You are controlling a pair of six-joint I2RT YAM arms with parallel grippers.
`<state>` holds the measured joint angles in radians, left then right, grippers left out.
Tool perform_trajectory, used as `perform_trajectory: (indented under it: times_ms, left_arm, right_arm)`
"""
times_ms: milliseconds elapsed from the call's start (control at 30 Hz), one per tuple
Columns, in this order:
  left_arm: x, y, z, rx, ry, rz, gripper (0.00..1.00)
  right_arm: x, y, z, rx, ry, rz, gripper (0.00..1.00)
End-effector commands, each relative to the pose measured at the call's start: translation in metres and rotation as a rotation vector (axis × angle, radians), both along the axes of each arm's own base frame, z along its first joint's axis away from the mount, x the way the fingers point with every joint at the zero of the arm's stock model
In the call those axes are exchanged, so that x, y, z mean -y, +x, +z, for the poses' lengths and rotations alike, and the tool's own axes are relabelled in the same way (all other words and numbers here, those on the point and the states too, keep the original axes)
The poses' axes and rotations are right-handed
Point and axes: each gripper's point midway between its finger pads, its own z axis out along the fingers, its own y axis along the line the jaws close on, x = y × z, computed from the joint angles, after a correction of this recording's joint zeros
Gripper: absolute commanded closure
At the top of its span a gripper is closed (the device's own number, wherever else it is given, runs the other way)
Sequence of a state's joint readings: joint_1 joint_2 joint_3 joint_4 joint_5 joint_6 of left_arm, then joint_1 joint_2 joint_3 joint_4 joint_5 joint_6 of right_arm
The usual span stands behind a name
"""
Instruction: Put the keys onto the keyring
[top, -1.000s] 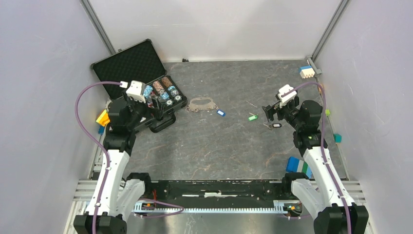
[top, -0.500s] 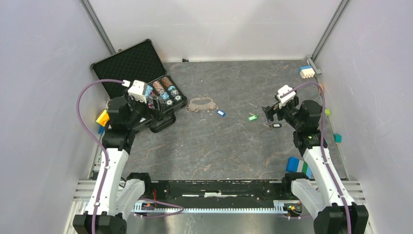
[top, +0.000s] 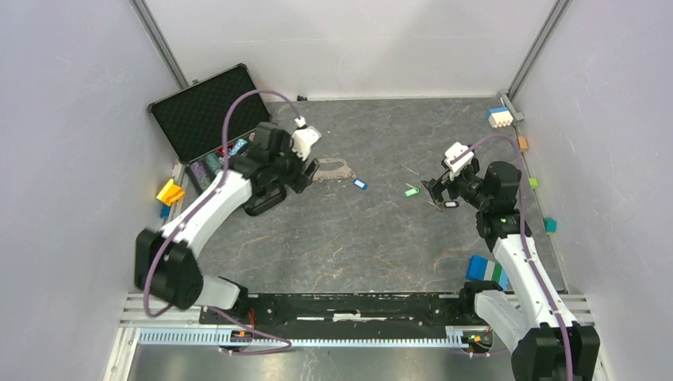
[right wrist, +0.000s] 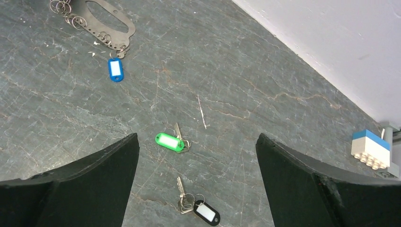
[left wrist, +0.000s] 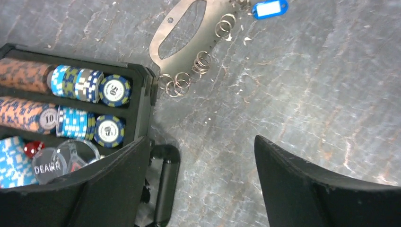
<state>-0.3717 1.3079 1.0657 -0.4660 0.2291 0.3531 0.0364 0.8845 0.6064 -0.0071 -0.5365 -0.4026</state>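
Note:
The keyring [top: 329, 169] is a flat grey metal oval with small wire rings along one edge, lying mid-table. In the left wrist view the keyring [left wrist: 156, 45] lies ahead of my open left gripper [left wrist: 202, 142], which hovers empty over bare table beside the case. The blue-tagged key [top: 359, 184] lies just right of the keyring. The green-tagged key [right wrist: 169, 142] and the black-tagged key [right wrist: 206, 213] lie on the table between the fingers of my open right gripper [right wrist: 196, 137], below it. My left gripper [top: 295, 176] and right gripper [top: 435, 189] hold nothing.
An open black case [top: 208, 111] of poker chips [left wrist: 113, 90] sits left of the keyring, its handle [left wrist: 161, 179] by my left finger. Toy blocks lie at the back right [top: 498, 117], the left edge [top: 169, 191] and the near right [top: 486, 270]. Walls surround the table.
My left arm has swung right from above the case to just left of the keyring. The right gripper has edged slightly left toward the keys. Both stay open.

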Motion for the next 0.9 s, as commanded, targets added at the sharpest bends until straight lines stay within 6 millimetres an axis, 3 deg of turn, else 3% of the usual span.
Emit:
perform_trajectory:
  times_ms: [0, 200, 300, 467, 867]
  left_arm:
    - [0.023, 0.030, -0.015, -0.059, 0.096, -0.041, 0.16]
    - [0.073, 0.060, -0.047, -0.209, 0.098, -0.047, 0.31]
    - [0.088, 0.069, -0.071, -0.280, 0.152, -0.048, 0.37]
    - [0.090, 0.086, -0.099, -0.341, 0.227, -0.022, 0.45]
    - [0.084, 0.089, -0.131, -0.439, 0.323, -0.022, 0.56]
  right_arm:
    - [-0.002, -0.001, -0.005, 0.003, -0.021, 0.033, 0.02]
    - [-0.003, 0.000, -0.019, -0.044, -0.027, 0.043, 0.02]
    - [-0.003, 0.000, -0.022, -0.052, -0.030, 0.046, 0.02]
    - [-0.004, 0.000, -0.025, -0.064, -0.032, 0.050, 0.02]
    - [-0.009, -0.001, -0.027, -0.090, -0.025, 0.082, 0.02]
